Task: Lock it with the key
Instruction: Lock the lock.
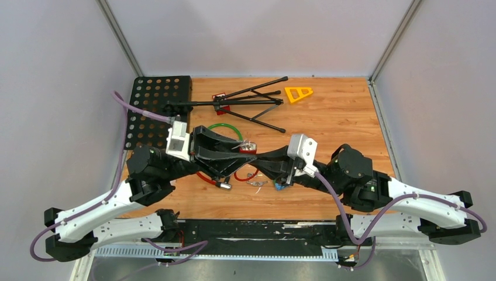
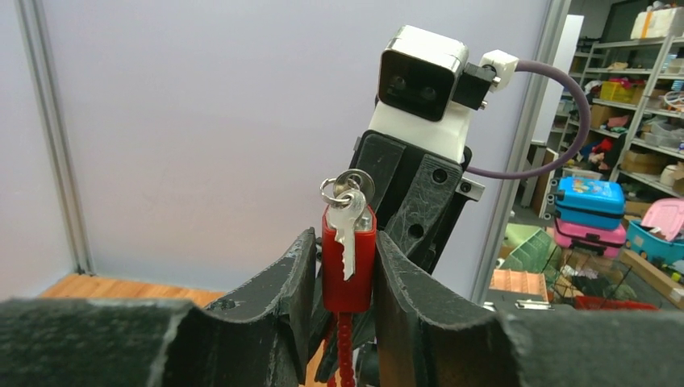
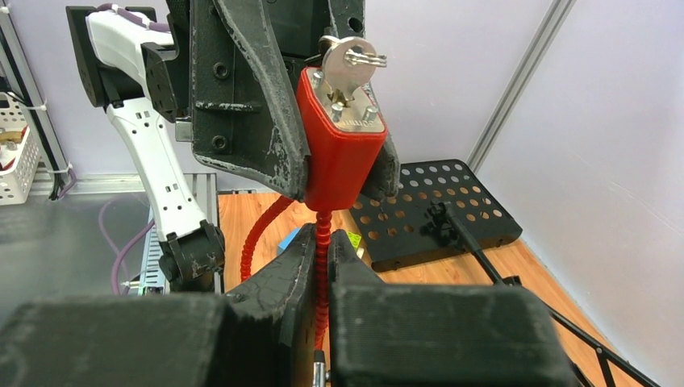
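Observation:
A red cable lock (image 1: 248, 150) is held upright above the table between both arms. My left gripper (image 2: 345, 270) is shut on the red lock body (image 2: 348, 278). A silver key (image 3: 347, 63) sits in the keyhole on top of the lock (image 3: 339, 157), with a ring and a second key (image 2: 348, 234) hanging down its front. My right gripper (image 3: 324, 254) is shut on the red ribbed cable (image 3: 323, 242) just below the body. The cable's metal end (image 3: 319, 376) shows between the right fingers. The cable loops down to the table (image 1: 205, 177).
A black perforated plate (image 1: 153, 111) lies at the back left, with a folded black stand (image 1: 245, 102) across it. An orange triangle (image 1: 298, 93) lies at the back. A green ring (image 1: 225, 130) lies behind the grippers. Loose keys (image 1: 255, 183) lie on the wood in front.

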`<state>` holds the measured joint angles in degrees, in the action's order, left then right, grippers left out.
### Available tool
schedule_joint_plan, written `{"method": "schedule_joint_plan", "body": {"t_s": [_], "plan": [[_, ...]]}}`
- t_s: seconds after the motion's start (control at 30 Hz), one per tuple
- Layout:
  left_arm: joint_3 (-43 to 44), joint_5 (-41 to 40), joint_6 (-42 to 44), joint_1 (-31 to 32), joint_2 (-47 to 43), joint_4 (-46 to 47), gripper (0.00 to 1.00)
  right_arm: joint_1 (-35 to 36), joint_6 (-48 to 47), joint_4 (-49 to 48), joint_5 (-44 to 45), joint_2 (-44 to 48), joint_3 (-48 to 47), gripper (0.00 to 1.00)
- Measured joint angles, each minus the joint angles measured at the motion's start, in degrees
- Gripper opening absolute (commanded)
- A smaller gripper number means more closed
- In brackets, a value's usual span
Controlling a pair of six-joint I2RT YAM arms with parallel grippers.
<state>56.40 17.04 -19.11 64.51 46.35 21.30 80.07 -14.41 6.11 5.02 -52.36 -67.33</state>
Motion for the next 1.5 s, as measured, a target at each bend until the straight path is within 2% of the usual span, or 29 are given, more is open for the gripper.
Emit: {"method": "schedule_joint_plan", "body": {"t_s": [0.1, 0.13, 0.3, 0.4, 0.43, 0.53, 0.63, 0.7, 0.83, 0.97, 1.03, 1.17, 1.3, 1.5], "plan": [[-0.3, 0.0, -0.8, 0.0, 0.4, 1.1, 0.36, 0.0, 0.1, -0.1, 0.0, 0.0, 0.3, 0.0], [-0.6, 0.1, -1.2, 0.0, 0.6, 1.7, 0.33, 0.0, 0.1, -0.1, 0.0, 0.0, 0.4, 0.0], [-0.9, 0.9, -2.7, 0.0, 1.4, 3.2, 0.03, 0.0, 0.5, -0.9, 0.1, 0.1, 1.1, 0.0], [-0.9, 1.3, -3.1, 0.0, 1.7, 3.6, 0.0, 0.0, 0.7, -1.3, 0.1, 0.7, 1.7, 0.0], [-0.9, 1.5, -3.1, 0.0, 1.8, 3.7, 0.0, 0.0, 0.7, -1.3, 0.2, 0.8, 1.8, 0.03], [-0.9, 1.9, -2.8, 0.0, 1.9, 3.8, 0.0, 0.0, 0.9, -1.3, 0.5, 1.0, 1.9, 0.26], [-0.8, 2.1, -0.3, 0.0, 1.5, 1.1, 0.0, 0.0, 1.3, -1.0, 1.1, 1.0, 1.9, 0.42], [-0.5, 1.2, 4.0, 0.0, 0.7, -4.0, 0.0, 0.0, 1.3, 0.5, 1.6, 1.4, 1.7, 0.46], [0.6, -4.0, 16.9, 0.0, -2.2, -14.6, 0.0, 0.0, 1.3, 6.0, 3.2, 3.0, 0.6, 0.46], [2.1, -11.4, 34.4, 0.0, -5.6, -25.0, 0.0, 0.0, 2.2, 11.3, 6.5, 4.3, -2.1, 0.39], [2.4, -15.1, 43.2, 0.0, -6.8, -28.4, 0.0, 0.0, 4.8, 12.9, 9.3, 4.4, -4.0, 0.35], [1.4, -22.2, 57.4, 0.0, -7.6, -31.6, 0.0, 0.0, 14.5, 13.9, 13.8, 3.2, -5.8, 0.34], [0.6, -24.6, 63.3, 0.0, -7.1, -33.4, 0.0, 0.0, 25.5, 15.6, 15.8, -2.3, -9.4, 0.34], [0.9, -22.6, 65.5, 0.0, -5.6, -35.6, 0.0, -3.0, 37.7, 19.5, 14.2, -11.5, -14.3, 0.34]]}}
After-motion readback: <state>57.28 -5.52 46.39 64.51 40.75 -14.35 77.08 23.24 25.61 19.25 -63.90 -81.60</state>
